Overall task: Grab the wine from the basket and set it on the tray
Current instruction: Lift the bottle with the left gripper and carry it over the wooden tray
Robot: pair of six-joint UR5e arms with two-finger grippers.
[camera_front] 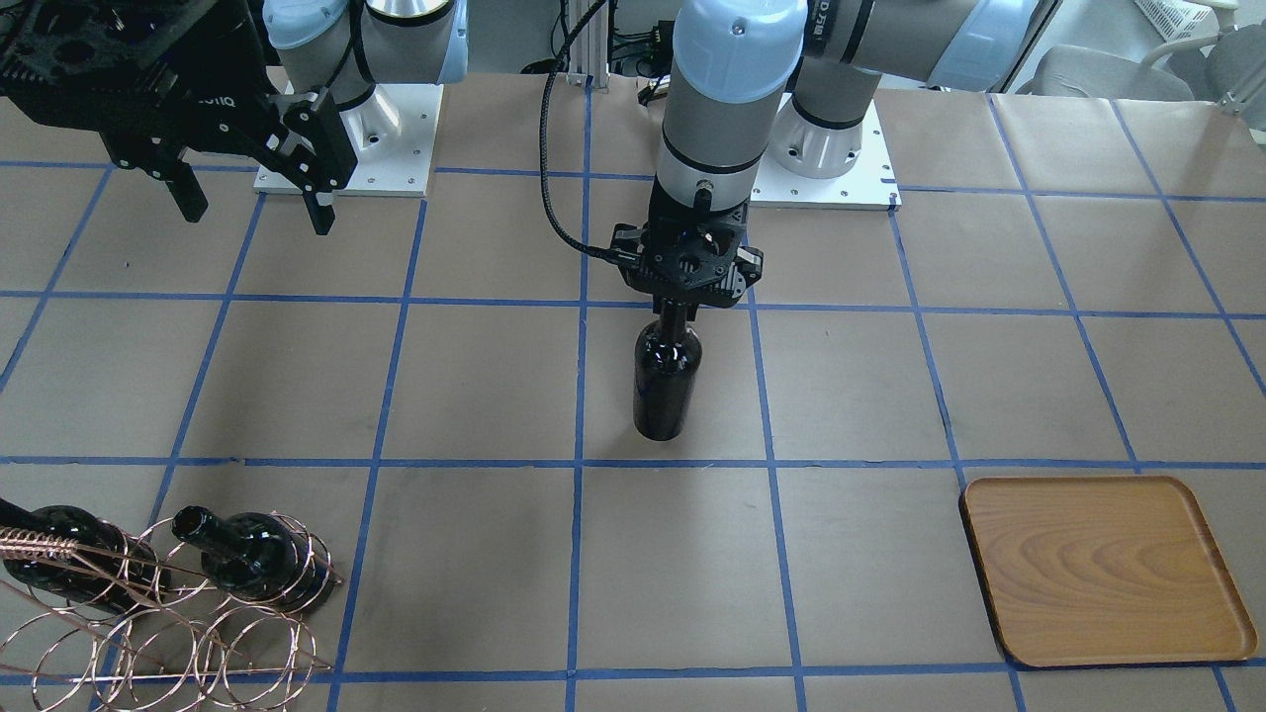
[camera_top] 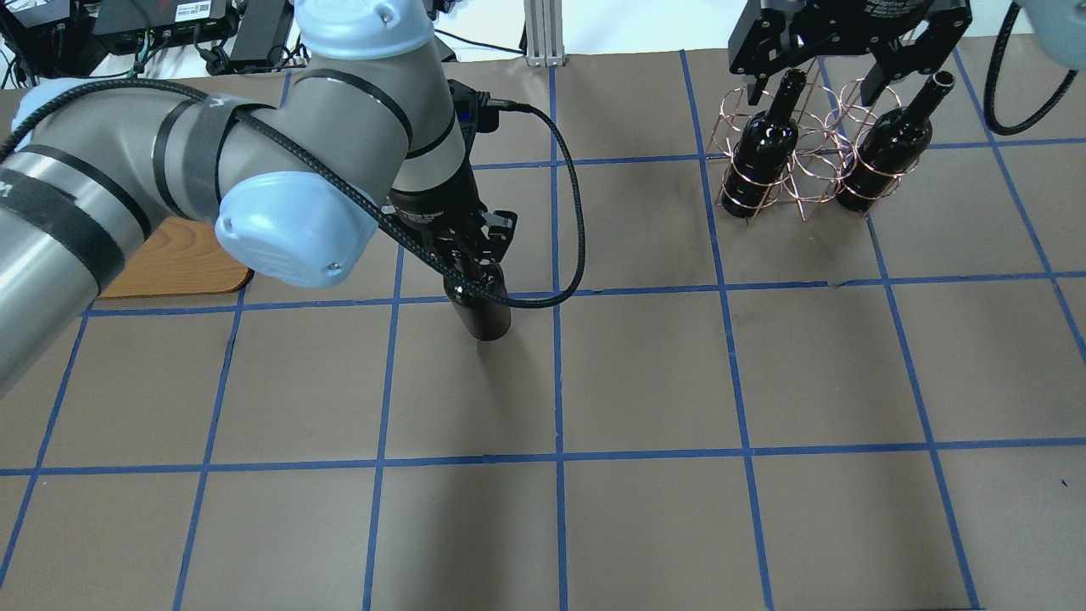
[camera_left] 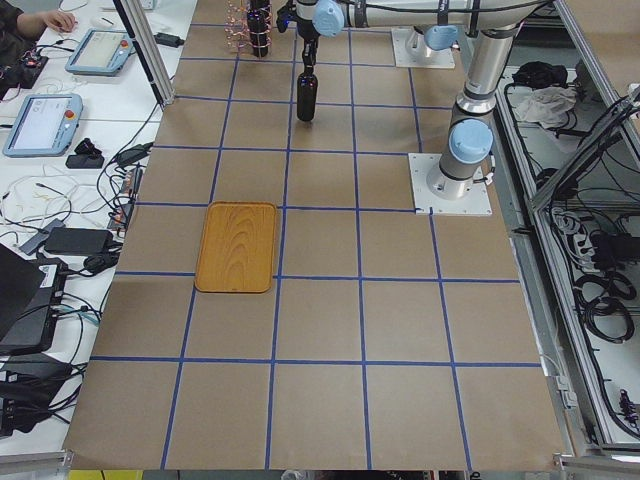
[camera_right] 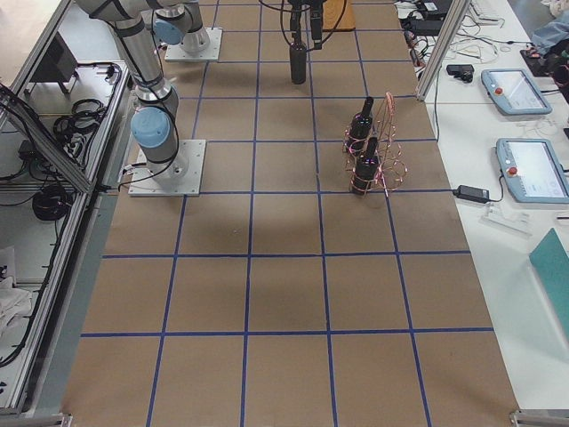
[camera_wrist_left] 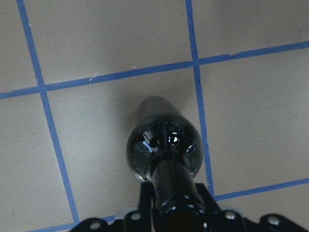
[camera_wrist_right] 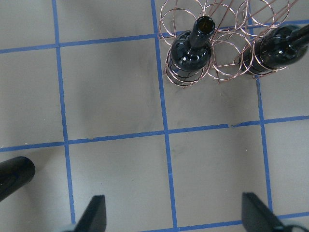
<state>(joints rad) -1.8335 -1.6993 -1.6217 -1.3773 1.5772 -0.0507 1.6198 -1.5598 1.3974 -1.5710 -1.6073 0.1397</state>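
the left claw [camera_front: 677,309] pinches the neck of the wine bottle [camera_front: 667,381], which hangs upright straight beneath it. the tray [camera_front: 1103,569] lies well apart, off to that claw's left and farther out. the right claw [camera_front: 257,213] is spread wide, raised up, and the basket [camera_front: 227,643] with 2 bottles [camera_front: 252,559] sits ahead of it.

My left tool [camera_front: 677,309] looks matt black, the wine [camera_front: 666,381] glossy near-black glass, the basket [camera_front: 233,639] thin coppery wire, the tray [camera_front: 1103,569] smooth grained wood, the desk [camera_front: 475,376] matt brown paper.

Glossy black wine [camera_front: 667,381], copper basket [camera_front: 198,633], orange-brown grained tray [camera_front: 1098,569].
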